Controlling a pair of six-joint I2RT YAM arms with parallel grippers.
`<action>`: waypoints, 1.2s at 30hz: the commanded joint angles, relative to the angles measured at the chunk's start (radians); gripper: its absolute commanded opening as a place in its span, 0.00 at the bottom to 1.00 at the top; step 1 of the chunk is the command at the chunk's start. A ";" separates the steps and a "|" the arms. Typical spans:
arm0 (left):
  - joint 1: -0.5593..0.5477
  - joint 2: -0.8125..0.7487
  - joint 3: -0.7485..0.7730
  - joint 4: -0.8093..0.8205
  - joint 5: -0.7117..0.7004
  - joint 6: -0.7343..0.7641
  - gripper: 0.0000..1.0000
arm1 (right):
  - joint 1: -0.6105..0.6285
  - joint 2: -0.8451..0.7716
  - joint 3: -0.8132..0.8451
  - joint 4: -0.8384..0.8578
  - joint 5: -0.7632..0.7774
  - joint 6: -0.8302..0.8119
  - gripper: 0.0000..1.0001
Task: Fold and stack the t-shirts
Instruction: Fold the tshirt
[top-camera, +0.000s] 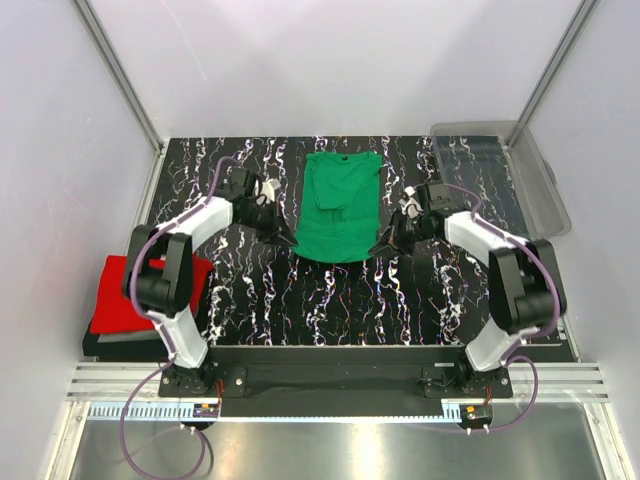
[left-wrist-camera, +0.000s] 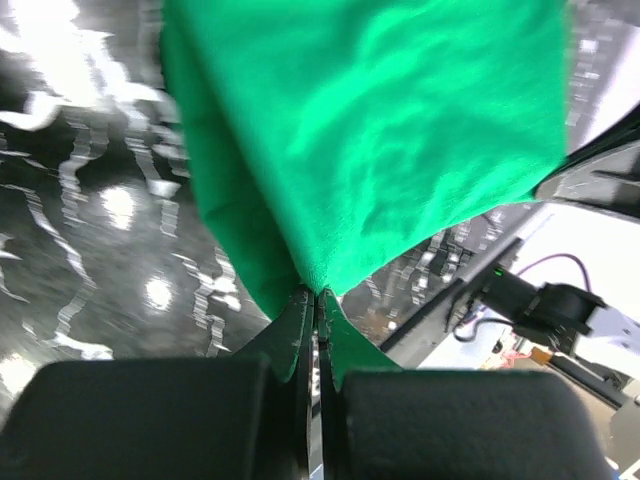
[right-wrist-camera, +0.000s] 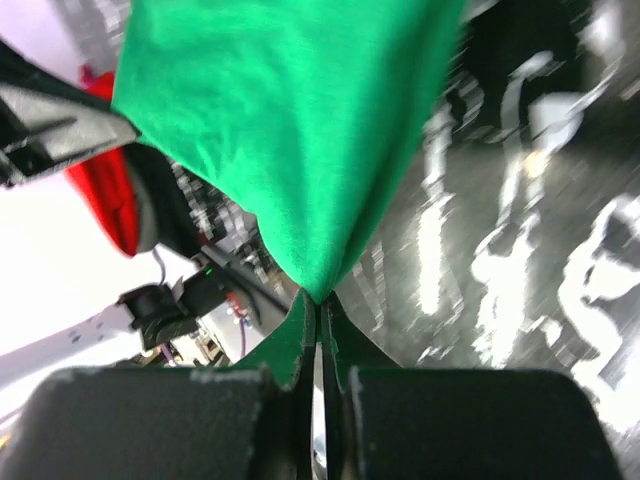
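Observation:
The bright green t-shirt (top-camera: 341, 205) lies in the middle of the black marbled table, sleeves folded in, its near hem raised. My left gripper (top-camera: 287, 236) is shut on the shirt's near left corner (left-wrist-camera: 312, 285). My right gripper (top-camera: 384, 243) is shut on the near right corner (right-wrist-camera: 318, 290). Both hold the hem a little above the table. The green cloth fills the left wrist view (left-wrist-camera: 370, 130) and the right wrist view (right-wrist-camera: 290, 130). A folded red t-shirt (top-camera: 118, 292) lies at the table's left edge on a dark grey folded one (top-camera: 125, 345).
A clear plastic bin (top-camera: 505, 170) stands at the back right corner. White walls enclose the table (top-camera: 330, 305) on three sides. A metal rail (top-camera: 330, 385) runs along the near edge by the arm bases.

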 joint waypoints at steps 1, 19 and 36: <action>-0.014 -0.110 0.002 -0.008 0.067 -0.022 0.00 | 0.004 -0.129 -0.049 -0.008 -0.059 0.035 0.00; -0.041 -0.217 -0.034 -0.028 0.023 0.023 0.00 | -0.044 -0.324 -0.178 -0.055 -0.033 -0.041 0.00; -0.001 0.459 0.892 0.004 -0.097 0.214 0.00 | -0.173 0.415 0.709 0.083 -0.022 -0.142 0.00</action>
